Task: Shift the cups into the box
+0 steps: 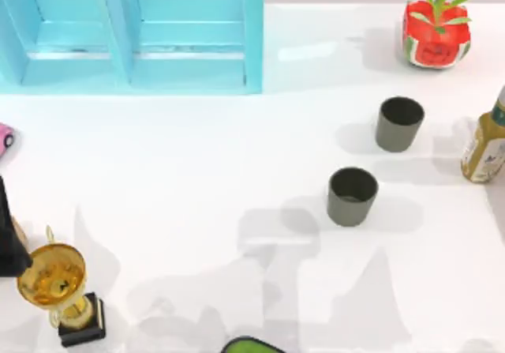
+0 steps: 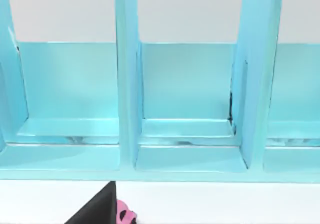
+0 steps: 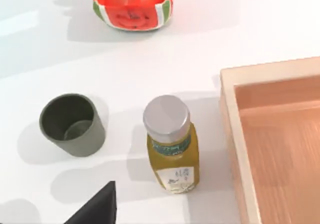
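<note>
Two dark grey-olive cups stand upright on the white table at the right: one farther back [image 1: 399,122] and one nearer the front [image 1: 352,196]. The right wrist view has one cup [image 3: 72,125] beside an oil bottle [image 3: 170,144], and beyond the bottle the light wooden box [image 3: 235,134], open-topped. A dark part of my right gripper [image 3: 97,209] juts in at that view's edge, apart from the cup. My left arm [image 1: 8,242] is a dark shape at the table's left edge, and a dark part of my left gripper [image 2: 95,209] faces the blue shelf.
A blue shelf unit [image 1: 134,33] fills the back left. A red watermelon planter [image 1: 436,33] stands back right, the oil bottle [image 1: 485,144] at the right edge. A gold trophy [image 1: 59,290] stands front left, a pink item [image 1: 4,138] at the left edge, a green object [image 1: 252,345] at the front edge.
</note>
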Tool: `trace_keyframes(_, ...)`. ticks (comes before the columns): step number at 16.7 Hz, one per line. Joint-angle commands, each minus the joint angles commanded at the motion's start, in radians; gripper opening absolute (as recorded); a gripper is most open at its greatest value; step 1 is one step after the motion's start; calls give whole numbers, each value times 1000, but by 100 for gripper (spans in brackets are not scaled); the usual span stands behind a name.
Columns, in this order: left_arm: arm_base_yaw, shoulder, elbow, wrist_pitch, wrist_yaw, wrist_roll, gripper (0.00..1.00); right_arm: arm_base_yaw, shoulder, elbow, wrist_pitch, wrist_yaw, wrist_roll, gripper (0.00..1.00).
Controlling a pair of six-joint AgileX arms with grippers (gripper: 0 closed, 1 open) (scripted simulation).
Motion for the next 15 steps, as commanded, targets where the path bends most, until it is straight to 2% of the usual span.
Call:
trace_keyframes(9, 0, 0, 0, 0, 0, 0, 100, 171, 908, 894, -525, 9, 135, 100)
trace_keyframes(15, 0, 0, 0, 0, 0, 0, 100, 286, 1291, 1270, -715, 7, 189, 100)
